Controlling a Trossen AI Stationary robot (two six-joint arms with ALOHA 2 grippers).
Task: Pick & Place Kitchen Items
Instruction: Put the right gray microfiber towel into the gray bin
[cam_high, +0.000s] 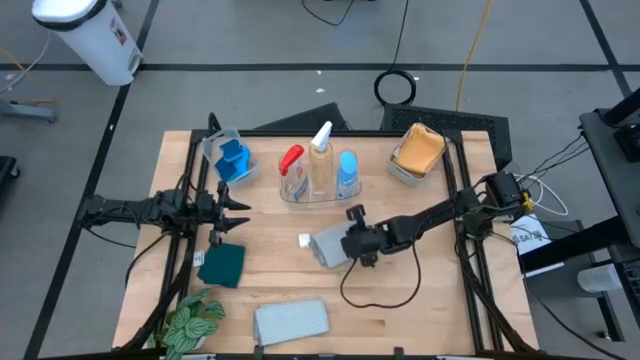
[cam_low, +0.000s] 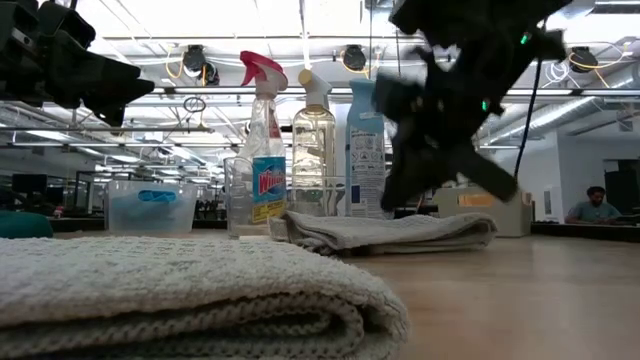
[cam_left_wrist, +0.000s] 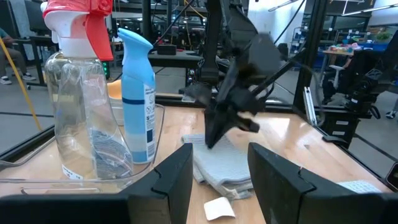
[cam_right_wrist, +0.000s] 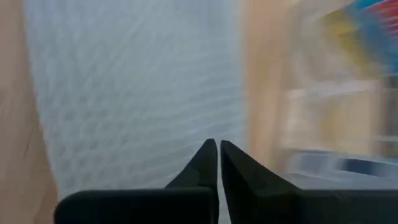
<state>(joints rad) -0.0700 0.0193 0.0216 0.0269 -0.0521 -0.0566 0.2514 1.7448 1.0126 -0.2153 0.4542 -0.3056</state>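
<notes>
1. The right gripper (cam_high: 352, 243) has its two fingers pressed together, with nothing visible between them; it hangs directly over the grey folded towel (cam_high: 328, 246) in the middle of the counter (cam_high: 420, 290)
2. In the right wrist view the closed tips (cam_right_wrist: 217, 152) point down at the towel cloth, which fills the space below them, so the towel lies straight under this gripper, not beside it
3. The towel's long axis seems to run across the counter, from the gripper toward the left arm
4. The left gripper (cam_high: 236, 206) is half spread and empty, well apart from the towel, near the left edge
5. I judge the right arm clearly nearer; its fingers must first spread to take the towel
</notes>
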